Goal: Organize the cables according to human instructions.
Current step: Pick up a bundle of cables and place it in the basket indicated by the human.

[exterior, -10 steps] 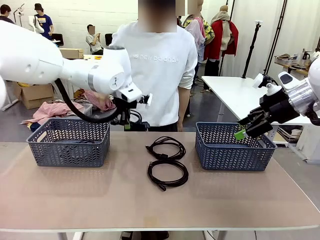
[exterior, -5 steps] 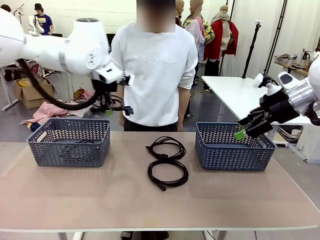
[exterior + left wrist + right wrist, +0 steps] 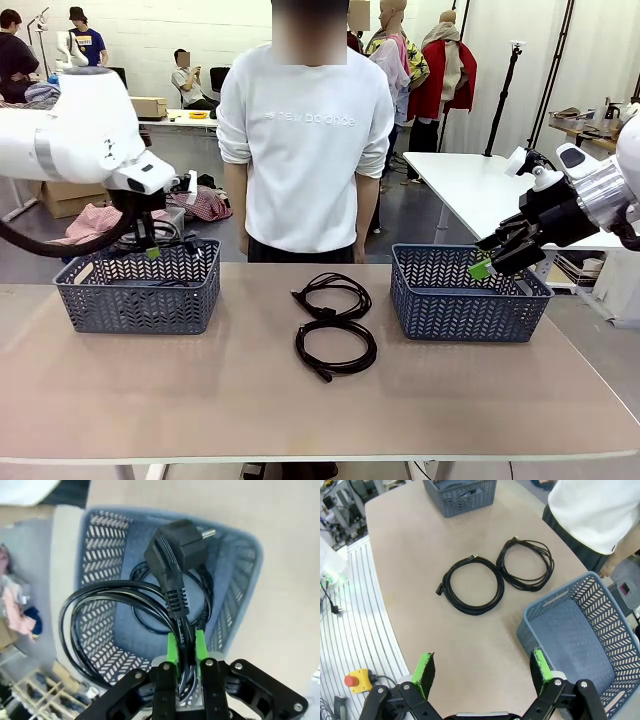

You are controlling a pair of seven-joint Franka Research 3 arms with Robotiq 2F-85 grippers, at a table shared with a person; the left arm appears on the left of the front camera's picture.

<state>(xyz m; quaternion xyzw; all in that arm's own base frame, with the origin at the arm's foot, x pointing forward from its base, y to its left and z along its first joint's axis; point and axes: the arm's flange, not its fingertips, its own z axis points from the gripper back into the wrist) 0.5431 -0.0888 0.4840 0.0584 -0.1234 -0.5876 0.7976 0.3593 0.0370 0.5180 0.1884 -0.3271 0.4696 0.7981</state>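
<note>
Beige desk [image 3: 300, 400] runs across the lower frame, with a person in a white sweatshirt [image 3: 305, 150] standing behind it at centre. Left grey basket [image 3: 137, 290] sits at middle left, right grey basket [image 3: 470, 295] at middle right, well apart. Between them two cables lie flat on the desk: far coil [image 3: 333, 293] and near coil [image 3: 336, 348], just beside one another, the near one lower in the frame. Left fingers [image 3: 152, 252] hang over the back rim of the left basket; in the left wrist view these fingers [image 3: 172, 647] are clamped together on the held cable [image 3: 181, 630], its plug [image 3: 175, 555] pointing to upper centre and its loops bulging to the left of the frame, above the basket's open top. Another black loop [image 3: 207, 597] appears to lie on the basket floor beneath. Right fingers [image 3: 480, 268] hover at the right basket, spread wide apart with nothing between them; the right wrist view shows the same fingers [image 3: 425, 672] at bottom, both desk coils at centre.
</note>
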